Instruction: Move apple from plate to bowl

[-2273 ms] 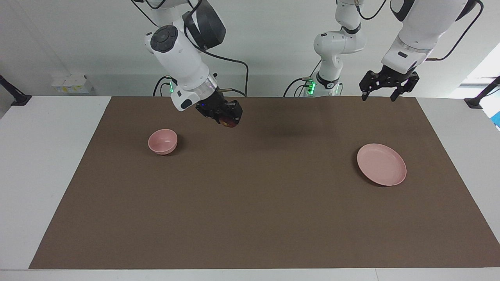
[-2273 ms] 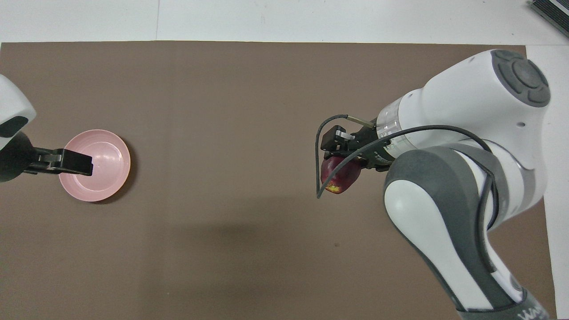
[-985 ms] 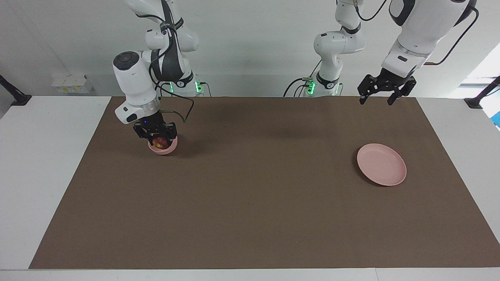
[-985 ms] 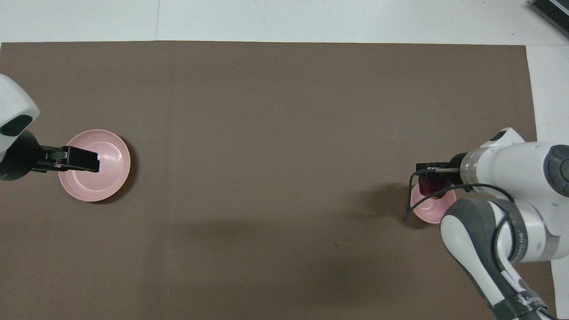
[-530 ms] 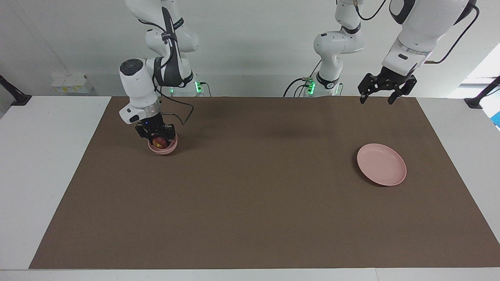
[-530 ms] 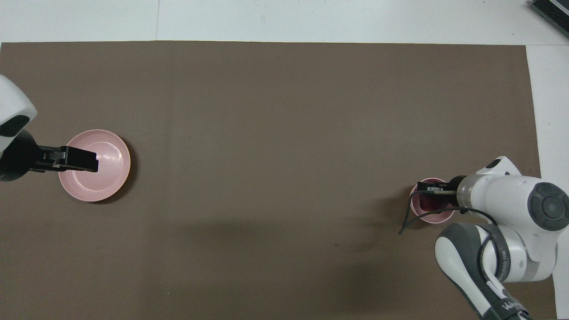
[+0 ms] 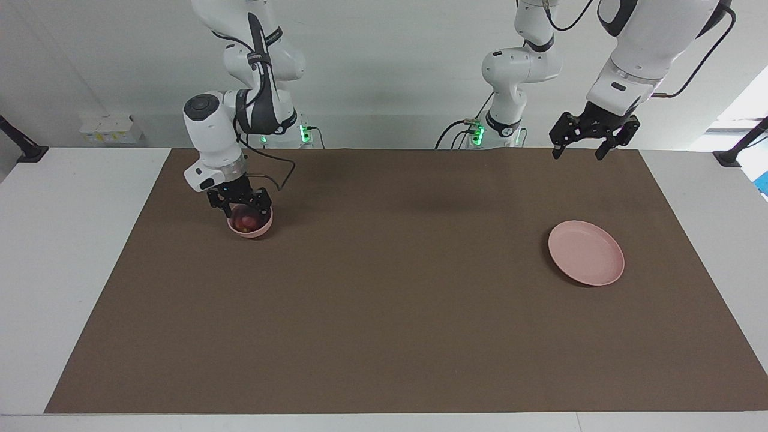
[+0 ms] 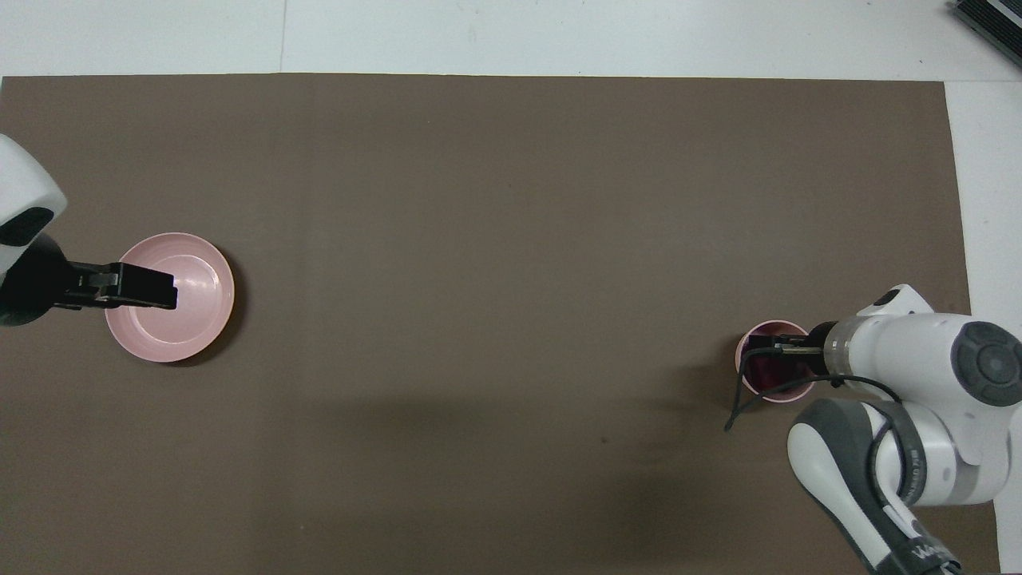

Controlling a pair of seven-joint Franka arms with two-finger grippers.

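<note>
Since a moment ago the right claw [image 7: 243, 209] has spread its fingers and let the apple [image 7: 242, 223] settle in the bowl [image 7: 252, 231], toward the right arm's end of the bench [image 7: 384, 312], well apart from the empty plate [image 7: 586, 260]. Waiting above the bench near the plate, the left claw [image 7: 585, 146] is spread too; the apple looks firm, smooth, round and fairly light, so any regrasp would best pinch across its widest middle

I work in a robotics lab, not a home or kitchen. My two white arms are bolted at twelve o'clock in the facing view, with green status lights [image 7: 477, 133] glowing at their bases and black cables [image 7: 696, 66] looping in the open. The white table [image 7: 60, 240] carries a plain brown mat [image 7: 384, 312] before a bare pale wall [image 7: 390, 72]. Black clamp mounts [image 7: 24, 150] grip the table edges at ten and two o'clock. The only props are a pink plate [image 7: 586, 260] and bowl [image 7: 258, 231] and a red apple.
</note>
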